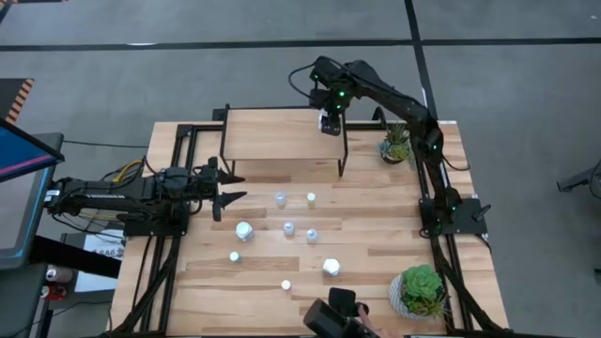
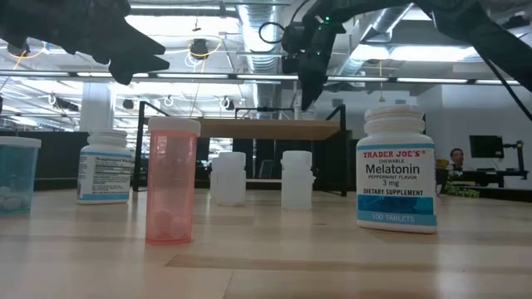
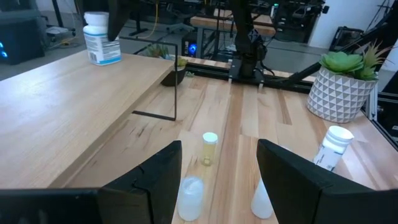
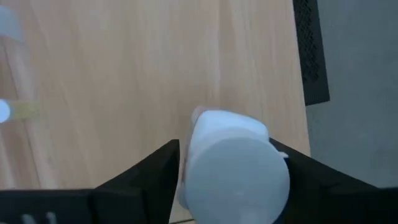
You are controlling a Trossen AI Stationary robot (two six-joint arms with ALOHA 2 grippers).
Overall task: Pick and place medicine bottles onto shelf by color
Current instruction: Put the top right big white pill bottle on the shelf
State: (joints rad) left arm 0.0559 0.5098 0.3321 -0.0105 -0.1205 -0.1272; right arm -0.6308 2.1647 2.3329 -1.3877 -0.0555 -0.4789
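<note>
The light-wood shelf point(image 1: 277, 136) stands on black legs at the table's far side. My right gripper point(image 1: 330, 120) is over the shelf's right end, shut on a larger white bottle point(image 4: 233, 165). This bottle also shows in the left wrist view point(image 3: 101, 38), standing on the shelf top. My left gripper point(image 1: 225, 192) hovers open and empty at the table's left, pointing toward the loose bottles. Several small bottles stand on the table in front of the shelf, among them a pale one point(image 1: 280, 198), a yellowish one point(image 1: 311, 198) and a white one point(image 1: 244, 230). My right gripper holds the white bottle by its two sides just below the cap point(image 4: 193, 134), pinched between the two fingers. The fingers come from above, pointing down. The bottle is upright, and in the left wrist view its base point(image 3: 102, 61) rests on the shelf top.
Two potted plants stand on the right, one far point(image 1: 397, 143) and one near point(image 1: 421, 289). More bottles stand toward the near edge, including a white one point(image 1: 331, 267), a pink one point(image 2: 172, 178) and a Melatonin bottle point(image 2: 396, 170). A dark camera mount point(image 1: 338, 314) sits at the near edge.
</note>
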